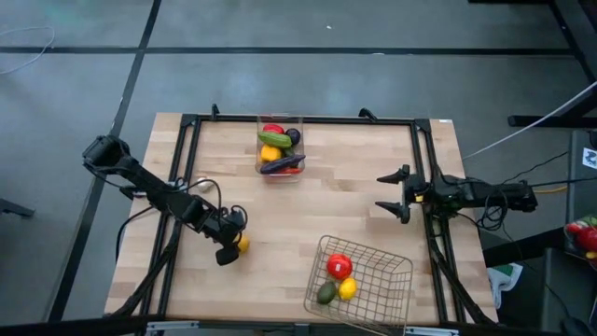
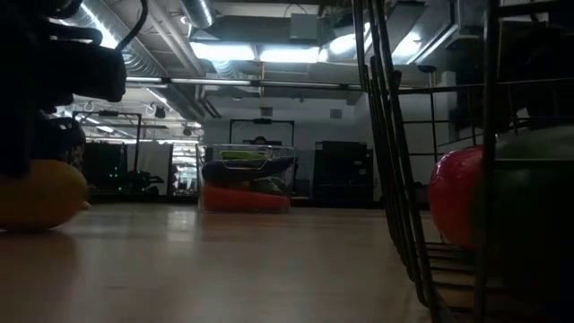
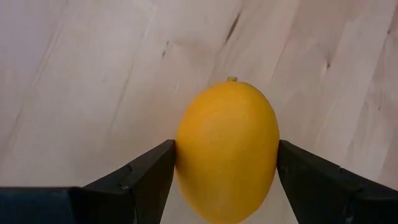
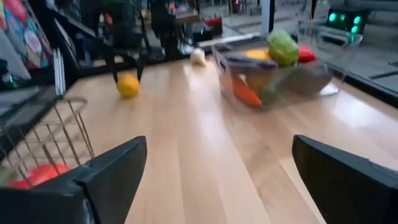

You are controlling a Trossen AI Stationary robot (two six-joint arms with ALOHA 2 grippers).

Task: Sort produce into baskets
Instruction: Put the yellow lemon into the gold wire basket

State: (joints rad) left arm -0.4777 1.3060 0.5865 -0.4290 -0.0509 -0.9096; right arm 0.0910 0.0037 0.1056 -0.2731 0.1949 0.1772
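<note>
While the right gripper [image 1: 393, 192] waits at the right edge of the light wooden table [image 1: 308, 224] with its two dark fingers spread wide and nothing between them, the left gripper [image 1: 235, 245] is down at the table's front left part. Its jaws are closed on a round yellow-orange toy fruit [image 3: 227, 149], one finger pressing each side, and the fruit rests on the wood or just above it; which one cannot be told. In the low view the same fruit [image 2: 36, 195] shows at the left, under the dark gripper body.

At the back middle of the table stands the narrow clear plastic bin [image 1: 279, 145]. It holds several pieces: a red one, a green one, a yellow one, a dark purple round one and a long purple one, piled together. At the front right stands the metal wire-mesh basket [image 1: 392, 261], which holds a red round piece [image 1: 339, 266], a small yellow one [image 1: 348, 288] and a green one [image 1: 326, 293], close together.

In the right wrist view a small pale piece [image 4: 198, 56] lies on the table beyond the clear bin.
</note>
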